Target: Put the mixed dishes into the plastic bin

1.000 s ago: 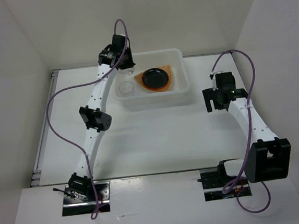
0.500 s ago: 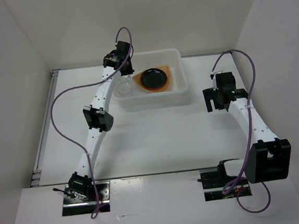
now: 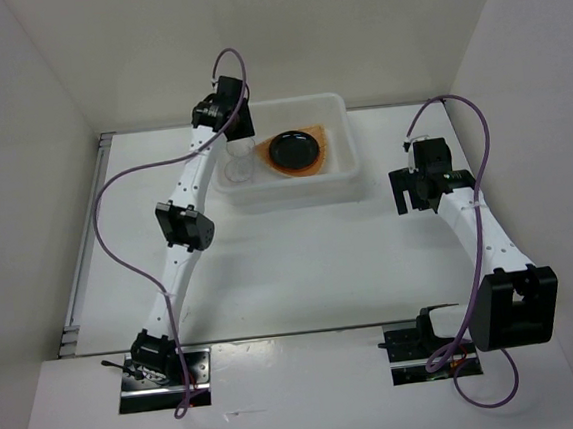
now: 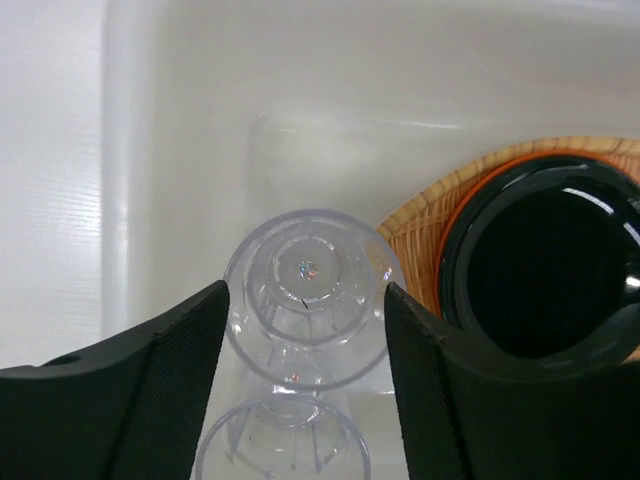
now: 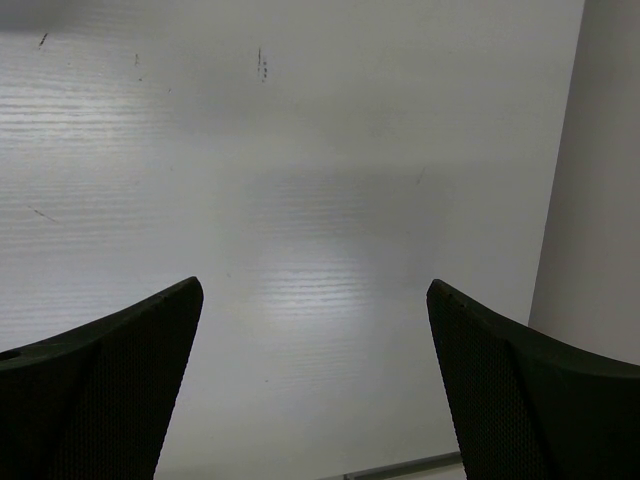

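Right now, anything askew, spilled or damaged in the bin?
Nothing stands out. The black plate sits on the orange plate on the woven plate, and a clear cup and a second cup sit beside them at the bin's left end. No spill or damage shows.

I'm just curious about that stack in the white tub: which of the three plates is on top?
The black plate is on top. Beneath it, only a thin rim of the orange plate and the edge of the tan woven plate show.

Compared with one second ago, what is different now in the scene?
The left gripper lowered a little over the plastic bin and opened, letting go of a clear cup next to the other clear cup. The right gripper stayed put, while the black plate and bin shifted slightly to the left.
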Action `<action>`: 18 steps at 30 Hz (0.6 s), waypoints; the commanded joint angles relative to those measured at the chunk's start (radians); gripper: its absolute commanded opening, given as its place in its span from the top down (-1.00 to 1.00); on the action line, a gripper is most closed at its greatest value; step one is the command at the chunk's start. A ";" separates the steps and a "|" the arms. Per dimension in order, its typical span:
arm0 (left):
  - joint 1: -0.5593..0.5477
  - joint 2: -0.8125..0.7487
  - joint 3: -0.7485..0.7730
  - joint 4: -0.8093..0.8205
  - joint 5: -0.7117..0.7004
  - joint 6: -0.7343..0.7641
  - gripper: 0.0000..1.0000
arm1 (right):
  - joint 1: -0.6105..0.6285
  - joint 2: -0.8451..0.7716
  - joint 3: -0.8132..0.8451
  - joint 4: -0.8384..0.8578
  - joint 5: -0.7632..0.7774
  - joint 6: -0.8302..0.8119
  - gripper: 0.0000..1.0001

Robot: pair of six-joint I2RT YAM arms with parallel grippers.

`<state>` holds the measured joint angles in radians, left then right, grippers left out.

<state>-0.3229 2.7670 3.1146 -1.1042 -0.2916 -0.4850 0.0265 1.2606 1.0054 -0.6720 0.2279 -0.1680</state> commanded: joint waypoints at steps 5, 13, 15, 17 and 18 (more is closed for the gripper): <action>0.018 -0.291 0.015 0.040 -0.084 -0.004 -0.83 | 0.001 -0.004 -0.010 0.040 0.014 0.010 -0.97; 0.108 -0.544 -0.132 -0.200 -0.207 -0.145 -1.00 | 0.001 -0.013 -0.001 0.020 -0.019 -0.011 -0.97; 0.134 -0.684 -0.405 -0.200 -0.228 -0.177 -1.00 | 0.001 -0.013 -0.001 0.020 -0.019 -0.011 -0.97; 0.134 -0.853 -0.750 -0.169 -0.343 -0.208 -1.00 | 0.001 -0.013 -0.001 0.020 -0.019 -0.011 -0.97; 0.145 -0.927 -0.903 -0.128 -0.366 -0.208 -1.00 | 0.001 -0.013 -0.001 0.020 -0.019 -0.011 -0.97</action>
<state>-0.1795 1.9701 2.5370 -1.1893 -0.5278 -0.6365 0.0265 1.2610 1.0054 -0.6727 0.2111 -0.1768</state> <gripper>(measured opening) 1.000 0.983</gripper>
